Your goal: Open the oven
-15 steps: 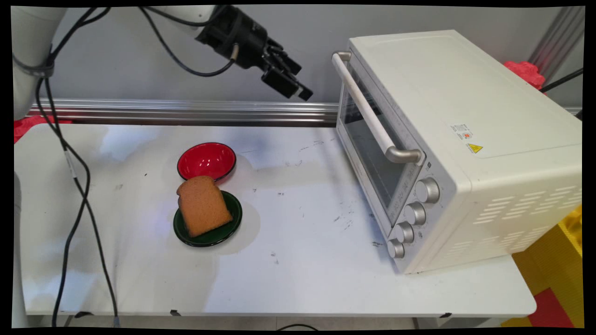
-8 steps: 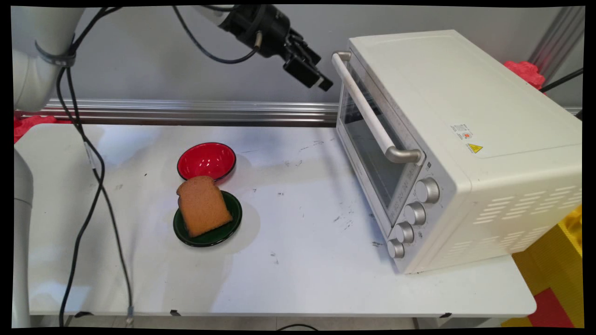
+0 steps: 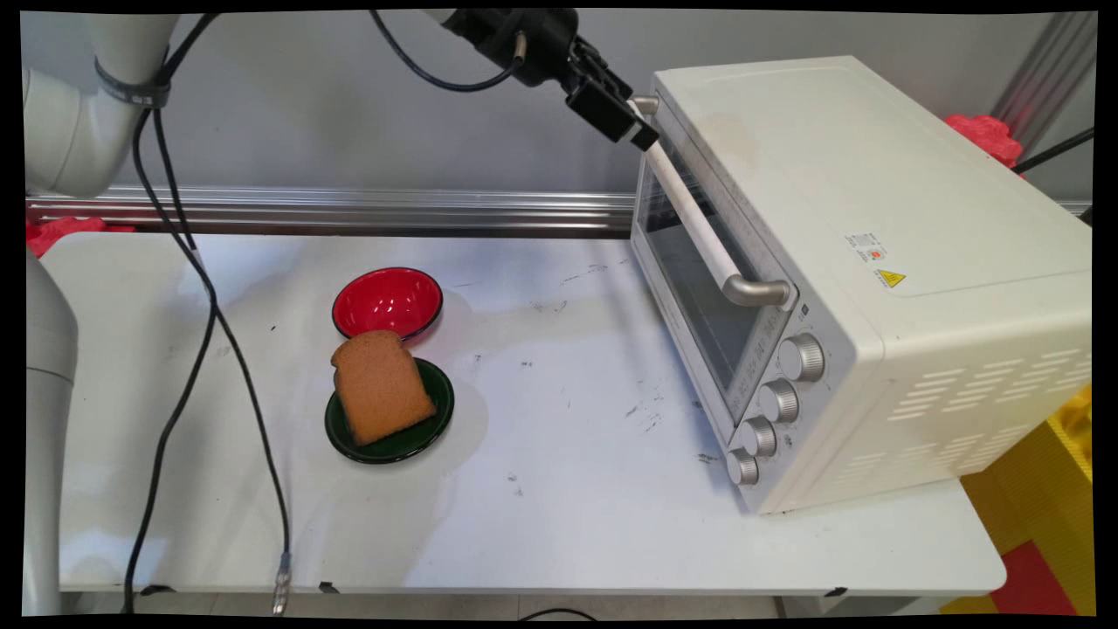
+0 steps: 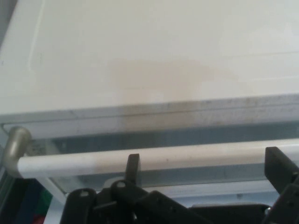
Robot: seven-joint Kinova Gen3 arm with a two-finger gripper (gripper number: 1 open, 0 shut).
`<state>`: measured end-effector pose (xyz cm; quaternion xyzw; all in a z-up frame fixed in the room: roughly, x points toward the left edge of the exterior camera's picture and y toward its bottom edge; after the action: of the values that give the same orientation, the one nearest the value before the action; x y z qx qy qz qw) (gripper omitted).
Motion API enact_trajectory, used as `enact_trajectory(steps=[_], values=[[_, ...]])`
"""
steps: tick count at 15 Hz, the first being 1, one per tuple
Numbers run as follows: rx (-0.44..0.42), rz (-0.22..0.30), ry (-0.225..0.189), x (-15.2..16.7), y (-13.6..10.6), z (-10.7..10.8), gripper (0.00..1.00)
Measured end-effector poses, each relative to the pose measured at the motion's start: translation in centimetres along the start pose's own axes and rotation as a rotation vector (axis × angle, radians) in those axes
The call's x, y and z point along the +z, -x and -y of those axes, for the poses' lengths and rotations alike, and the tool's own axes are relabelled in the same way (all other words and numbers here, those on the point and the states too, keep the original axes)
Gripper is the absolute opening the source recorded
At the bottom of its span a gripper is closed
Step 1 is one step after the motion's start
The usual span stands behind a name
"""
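Hand: the hand (image 3: 631,129) is spread, fingers (image 4: 133,164) apart at the oven handle (image 4: 154,160), far end.
Oven: toaster oven (image 3: 873,262), door closed, on the surface (image 3: 559,524) at right.
Dishes: bread slice (image 3: 380,384) on green plate (image 3: 437,419), touching red bowl (image 3: 387,301), well apart from hand.

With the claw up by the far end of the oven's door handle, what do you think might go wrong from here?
1. The claw meets the handle at its far end, beside the bracket, not mid-bar; a pull there may twist or slip off.
2. The fingers stand apart with the bar running across past both tips in the hand view; closing too shallow could miss it.
3. The toaster oven sits loose on the table, so a hard pull might drag it.
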<state>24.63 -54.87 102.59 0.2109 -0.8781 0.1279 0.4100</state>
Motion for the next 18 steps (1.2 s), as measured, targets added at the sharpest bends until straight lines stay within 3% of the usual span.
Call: enact_trajectory(steps=[3,4,10,18], values=[[-0.010,-0.001,0.010,0.4,-0.6,0.1,1.00],[-0.016,-0.001,0.013,0.6,-0.8,0.1,0.00],[-0.044,0.014,0.027,1.4,-1.5,0.2,0.00],[-0.090,0.019,0.061,3.5,-4.3,-0.2,0.00]])
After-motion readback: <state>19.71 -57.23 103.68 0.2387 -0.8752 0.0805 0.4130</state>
